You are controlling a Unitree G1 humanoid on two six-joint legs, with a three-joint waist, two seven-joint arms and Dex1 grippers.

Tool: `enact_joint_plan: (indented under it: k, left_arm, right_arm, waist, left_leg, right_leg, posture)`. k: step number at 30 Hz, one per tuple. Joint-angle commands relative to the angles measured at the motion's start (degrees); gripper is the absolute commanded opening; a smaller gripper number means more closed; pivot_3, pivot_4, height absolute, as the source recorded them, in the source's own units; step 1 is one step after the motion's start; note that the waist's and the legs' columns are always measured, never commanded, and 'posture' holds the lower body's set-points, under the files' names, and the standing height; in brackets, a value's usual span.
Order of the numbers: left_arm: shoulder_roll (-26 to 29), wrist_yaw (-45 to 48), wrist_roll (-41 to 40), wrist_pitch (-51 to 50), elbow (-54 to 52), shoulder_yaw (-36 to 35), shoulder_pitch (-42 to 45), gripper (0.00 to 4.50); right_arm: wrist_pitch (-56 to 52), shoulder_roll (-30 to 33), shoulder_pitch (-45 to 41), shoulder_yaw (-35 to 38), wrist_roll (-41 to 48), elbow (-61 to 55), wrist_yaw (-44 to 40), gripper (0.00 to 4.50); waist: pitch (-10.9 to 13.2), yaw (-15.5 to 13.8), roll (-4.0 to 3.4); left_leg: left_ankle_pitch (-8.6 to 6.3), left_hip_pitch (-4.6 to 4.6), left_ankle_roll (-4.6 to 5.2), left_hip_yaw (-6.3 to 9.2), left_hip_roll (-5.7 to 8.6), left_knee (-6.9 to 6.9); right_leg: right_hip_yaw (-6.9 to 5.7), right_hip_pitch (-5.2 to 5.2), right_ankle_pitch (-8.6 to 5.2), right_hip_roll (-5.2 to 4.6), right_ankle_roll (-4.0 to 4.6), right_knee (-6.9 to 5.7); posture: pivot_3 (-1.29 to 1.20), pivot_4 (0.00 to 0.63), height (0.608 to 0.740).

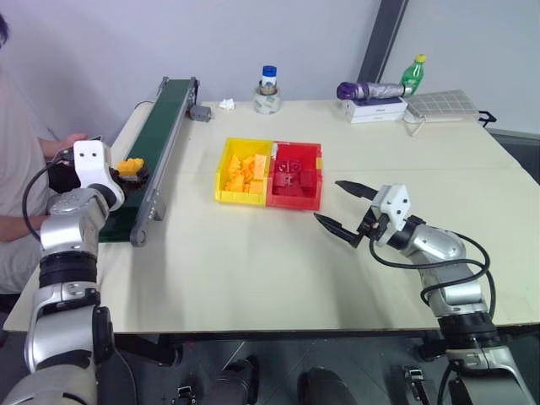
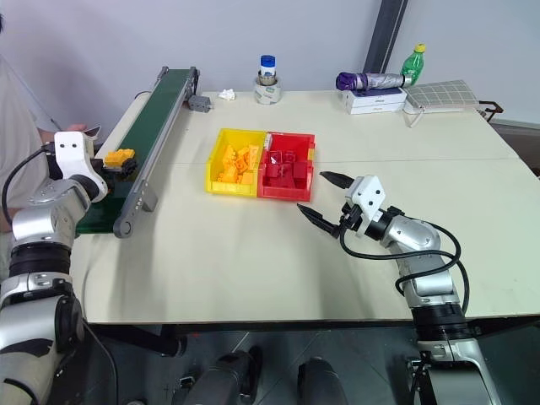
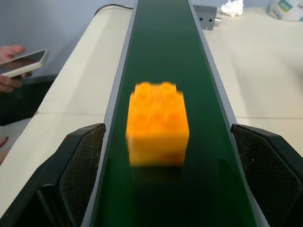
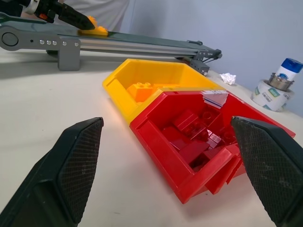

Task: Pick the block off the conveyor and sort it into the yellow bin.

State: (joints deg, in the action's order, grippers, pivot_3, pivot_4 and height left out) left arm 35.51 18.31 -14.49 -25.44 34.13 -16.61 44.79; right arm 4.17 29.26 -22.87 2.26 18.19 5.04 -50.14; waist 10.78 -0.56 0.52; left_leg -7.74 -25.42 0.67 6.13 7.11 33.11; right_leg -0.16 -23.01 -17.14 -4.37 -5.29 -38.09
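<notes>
The block [image 3: 157, 124] is seen lying studs-up on the conveyor [image 3: 163, 42], flanked by the spread left claw [image 3: 161, 189]. Light, rigid and slick, it is judged best pinched across its flat side walls. The right claw [image 1: 344, 209] is held spread over the bench [image 1: 253, 261].

The block [image 3: 157, 124] on the conveyor [image 3: 165, 56] looks blurred in the left wrist view. At the left edge of the frame a person's hand [image 3: 8, 82] holding a phone [image 3: 23, 63] is cut off. In the left eye view the left gripper [image 1: 126, 173] hides the block's lower part.
</notes>
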Motion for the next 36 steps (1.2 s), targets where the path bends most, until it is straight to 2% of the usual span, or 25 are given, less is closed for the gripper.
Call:
enact_joint_plan:
  k: [1,2,5,6,11,15,21,28,30,31,34,35,36]
  left_arm:
    - [0.3,-0.4,0.5,0.2,-0.5,-0.2,0.8,3.58]
    - [0.3,-0.2,0.4,-0.3,-1.0,-0.2,0.6,3.18]
    - [-0.4,-0.5,-0.8,-0.6,-3.0,-1.3,0.5,1.58]
    - [-0.6,-0.6,-1.1,0.0,-4.1,-1.7,0.7,1.28]
    - [-4.1,-0.8,-2.7,2.8,-9.6,-1.2,4.6,1.35]
    - [-8.8,-0.1,-1.4,4.5,-8.2,2.2,8.4,1.35]
    - [-16.9,0.2,2.4,12.1,7.0,6.7,17.9,1.35]
    - [-21.8,0.8,3.9,19.4,21.2,7.1,24.5,1.35]
    - [-22.7,2.4,3.3,20.0,22.9,6.6,25.3,2.38]
    - [-22.7,2.4,4.0,21.0,23.4,7.0,25.5,2.68]
    - [-22.6,2.0,5.0,22.4,24.3,7.3,25.9,4.19]
    - [-22.3,2.3,4.9,22.6,23.8,7.2,25.6,4.46]
    - [-22.0,2.6,4.9,22.8,23.3,7.1,25.4,4.46]
  right_arm:
    - [0.6,0.2,0.1,1.0,0.3,-2.6,0.3,4.50]
    - [0.6,0.3,0.1,1.1,0.4,-2.6,0.3,4.50]
    - [0.7,0.5,0.1,1.2,0.4,-2.6,0.4,4.50]
    - [0.6,0.5,0.2,1.2,0.4,-2.6,0.4,4.50]
    - [0.7,0.4,0.1,1.1,0.3,-2.4,0.4,4.50]
    - [0.8,0.1,-0.7,0.8,0.1,-1.3,0.4,4.50]
    - [1.2,-0.4,-2.6,0.4,-0.4,0.0,0.6,4.50]
    - [0.5,0.4,-0.2,1.6,-0.3,-2.9,1.7,4.50]
    - [0.4,0.6,0.7,1.9,-0.3,-3.7,2.2,4.50]
    - [0.3,0.6,1.0,2.0,-0.3,-4.0,2.5,4.50]
    - [0.1,0.5,1.2,1.9,-0.3,-4.4,2.9,4.50]
    - [0.1,0.5,1.3,1.8,-0.3,-4.5,3.0,4.50]
    - [0.1,0.5,1.3,1.7,-0.3,-4.6,3.1,4.50]
  waist:
    - [0.0,0.0,0.00]
    - [0.0,0.0,0.00]
    - [0.0,0.0,0.00]
    - [0.0,0.0,0.00]
    - [0.0,-0.2,0.03]
    - [0.0,-0.2,0.05]
    - [0.0,0.0,0.06]
    - [0.0,0.3,0.08]
    - [0.0,0.2,0.08]
    - [0.0,0.2,0.08]
    - [0.0,0.4,0.09]
    - [0.0,0.4,0.09]
    - [0.0,0.5,0.09]
  left_leg:
    - [0.00,0.00,0.00,0.00,0.00,0.00]
    - [0.00,0.00,0.00,0.00,0.00,0.00]
    - [0.00,0.00,0.00,0.00,0.00,0.01]
    - [0.00,0.00,0.00,0.00,0.00,0.02]
    - [0.00,0.00,0.00,0.02,0.00,0.09]
    - [0.00,0.01,0.00,0.04,0.05,0.16]
    - [0.06,0.02,0.07,0.04,0.05,0.19]
    - [0.09,-0.01,0.12,0.03,0.05,0.13]
    - [0.09,-0.01,0.12,0.04,0.06,0.14]
    - [0.09,-0.01,0.12,0.04,0.07,0.15]
    - [0.09,-0.01,0.12,0.04,0.06,0.20]
    - [0.09,-0.01,0.12,0.04,0.06,0.20]
    - [0.09,-0.01,0.12,0.04,0.06,0.20]
  right_leg:
    - [0.00,0.07,0.00,0.00,0.00,-0.01]
    - [0.00,0.15,0.00,0.00,0.00,-0.01]
    - [0.00,0.17,0.00,0.00,0.00,-0.02]
    - [0.00,0.18,0.00,0.00,0.00,-0.02]
    - [-0.01,0.22,0.02,0.00,-0.03,-0.01]
    - [-0.07,0.35,0.06,-0.02,-0.10,0.00]
    - [-0.07,0.36,0.07,0.00,-0.12,-0.02]
    - [-0.07,0.29,0.07,0.01,-0.13,-0.02]
    - [-0.08,0.31,0.07,0.01,-0.13,-0.02]
    - [-0.07,0.32,0.08,0.00,-0.14,-0.02]
    - [-0.07,0.33,0.10,0.00,-0.18,-0.03]
    - [-0.07,0.33,0.10,0.00,-0.18,-0.05]
    - [-0.07,0.32,0.10,0.01,-0.18,-0.05]
  posture:
    - [0.00,0.150,0.740]
    - [0.00,0.150,0.740]
    - [0.00,0.150,0.740]
    - [0.00,0.150,0.740]
    - [0.00,0.150,0.740]
    - [0.00,0.150,0.740]
    - [0.00,0.150,0.740]
    - [0.00,0.150,0.740]
    - [0.00,0.150,0.740]
    - [0.00,0.150,0.740]
    - [0.00,0.150,0.740]
    - [0.00,0.150,0.740]
    - [0.00,0.150,0.740]
